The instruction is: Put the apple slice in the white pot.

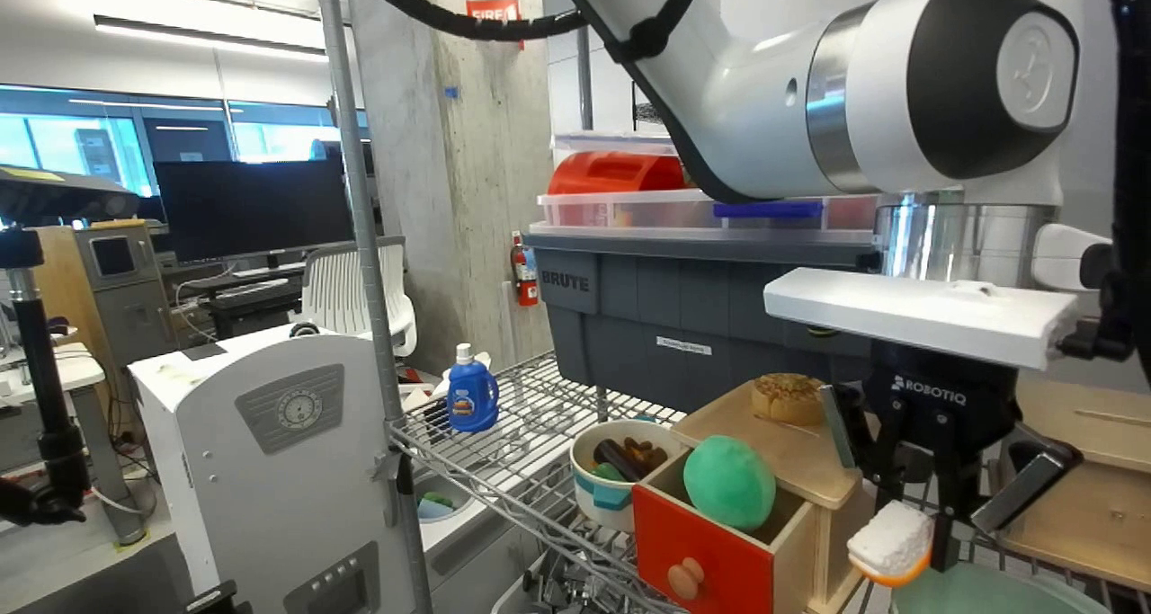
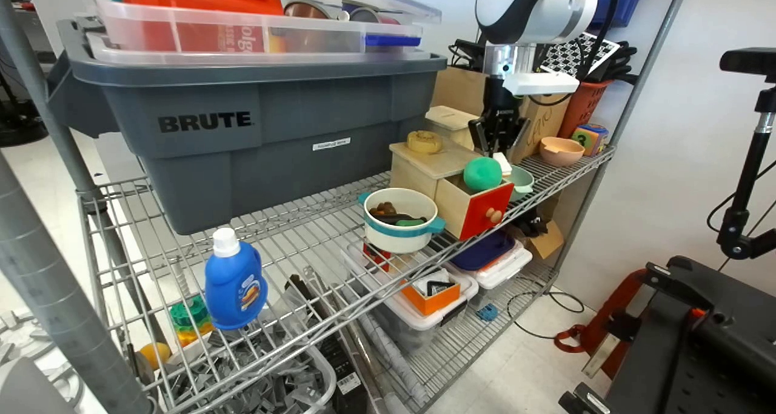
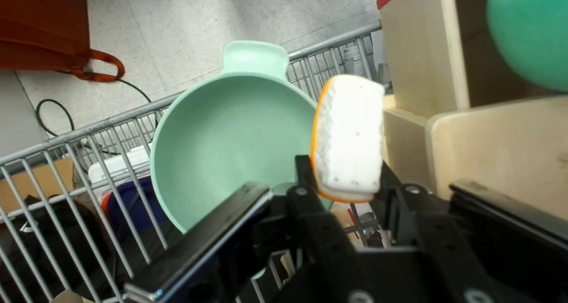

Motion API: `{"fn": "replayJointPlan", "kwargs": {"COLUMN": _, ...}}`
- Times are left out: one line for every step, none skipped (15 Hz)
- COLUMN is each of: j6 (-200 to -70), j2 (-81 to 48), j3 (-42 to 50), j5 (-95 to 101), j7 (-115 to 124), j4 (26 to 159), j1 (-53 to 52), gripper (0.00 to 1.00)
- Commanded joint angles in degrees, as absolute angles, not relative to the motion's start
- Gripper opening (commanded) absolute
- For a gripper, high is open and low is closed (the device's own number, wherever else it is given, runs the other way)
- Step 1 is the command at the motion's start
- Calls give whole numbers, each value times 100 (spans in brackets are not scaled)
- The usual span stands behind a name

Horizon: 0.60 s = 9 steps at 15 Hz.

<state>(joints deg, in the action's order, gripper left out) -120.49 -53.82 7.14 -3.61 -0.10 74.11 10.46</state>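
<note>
The apple slice, cream-white with an orange edge, is held between the two fingers of my gripper. In an exterior view the slice hangs in the air from the gripper. It also shows as a small white piece in an exterior view. A pale mint-green bowl lies below; the slice overlaps its right rim in the wrist view. The white pot, with a teal band and handles, stands beyond the wooden box and holds brown and green pieces. It shows in an exterior view too.
A wooden box stands between bowl and pot. Its red-fronted drawer is pulled out with a green ball in it. A yellow ring-like thing lies on top. A grey bin and blue bottle share the wire shelf.
</note>
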Motion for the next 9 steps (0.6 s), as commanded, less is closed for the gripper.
{"fn": "replayJointPlan", "kwargs": {"j6": -12170, "j2": -5026, "j3": 674, "j5": -246, "j7": -4, "j4": 7854, "j1": 1000, "gripper": 8}}
{"fn": "replayJointPlan", "kwargs": {"j6": -12187, "j2": -4955, "j3": 675, "j5": -238, "j7": 5, "j4": 7938, "j1": 972, "gripper": 8}}
{"fn": "replayJointPlan", "kwargs": {"j6": -12206, "j2": -4896, "j3": 671, "j5": -231, "j7": 6, "j4": 8016, "j1": 947, "gripper": 8}}
{"fn": "replayJointPlan", "kwargs": {"j6": -12220, "j2": -4824, "j3": 672, "j5": -221, "j7": 16, "j4": 8098, "j1": 914, "gripper": 8}}
{"fn": "replayJointPlan", "kwargs": {"j6": -12238, "j2": -4762, "j3": 667, "j5": -215, "j7": 18, "j4": 8174, "j1": 883, "gripper": 8}}
{"fn": "replayJointPlan", "kwargs": {"j6": -12256, "j2": -4685, "j3": 666, "j5": -203, "j7": 29, "j4": 8263, "j1": 841, "gripper": 8}}
{"fn": "replayJointPlan", "kwargs": {"j6": -12279, "j2": -4617, "j3": 662, "j5": -189, "j7": 31, "j4": 8348, "j1": 804, "gripper": 8}}
{"fn": "replayJointPlan", "kwargs": {"j6": -12308, "j2": -4525, "j3": 662, "j5": -153, "j7": 37, "j4": 8457, "j1": 758, "gripper": 8}}
{"fn": "replayJointPlan", "kwargs": {"j6": -12350, "j2": -4446, "j3": 659, "j5": -111, "j7": 42, "j4": 8564, "j1": 715, "gripper": 8}}
